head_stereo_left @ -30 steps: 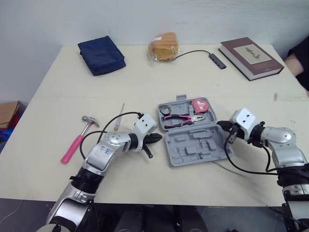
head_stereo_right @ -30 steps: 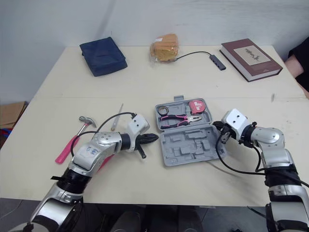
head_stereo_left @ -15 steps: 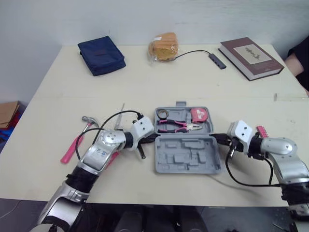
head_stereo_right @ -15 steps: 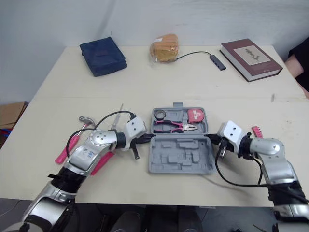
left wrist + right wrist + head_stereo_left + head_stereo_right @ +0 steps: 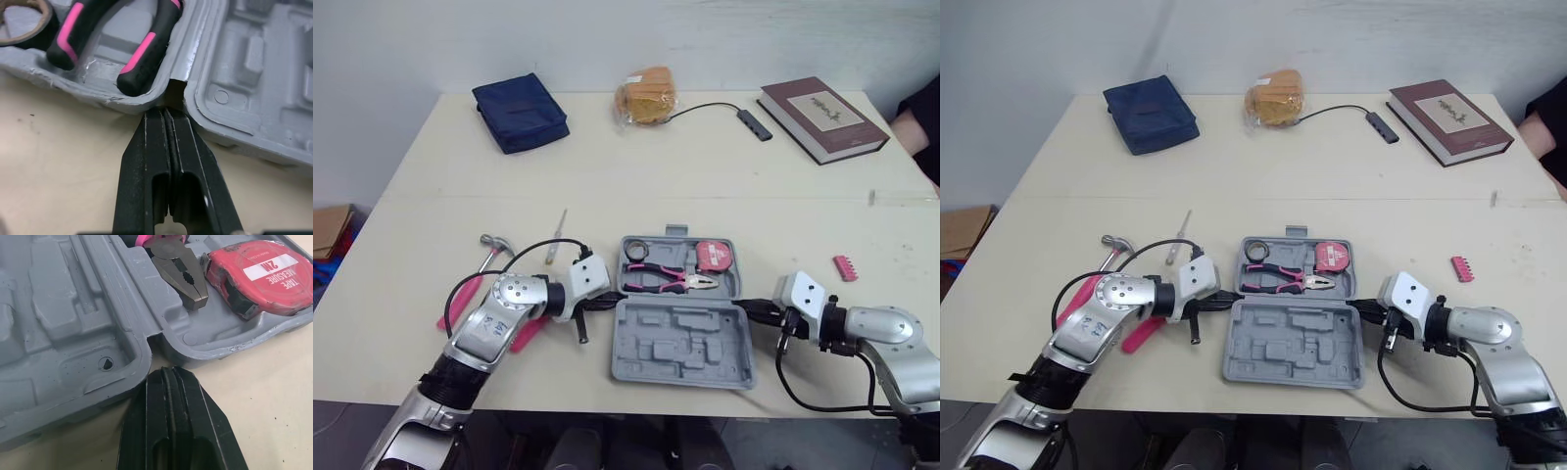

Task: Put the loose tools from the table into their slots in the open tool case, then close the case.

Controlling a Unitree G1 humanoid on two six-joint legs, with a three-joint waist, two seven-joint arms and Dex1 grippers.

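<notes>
On a cream table (image 5: 724, 176), the open grey tool case (image 5: 677, 345) lies between the left gripper (image 5: 605, 302) and the right gripper (image 5: 751, 310), each with fingers pressed together at a hinge end. The left arm partly hides the pink hammer (image 5: 460, 299). A screwdriver (image 5: 556, 235) and a pink bit strip (image 5: 845, 267) lie loose, with a blue pouch (image 5: 521, 111) and a book (image 5: 822, 116) far behind.

Even, soft light fell from above on the pale table (image 5: 724, 196). Shadows were faint and short, lying close under the book (image 5: 822, 117) and along the near edge of the tool case (image 5: 680, 343). Up close, its grey plastic showed small dull glints.
</notes>
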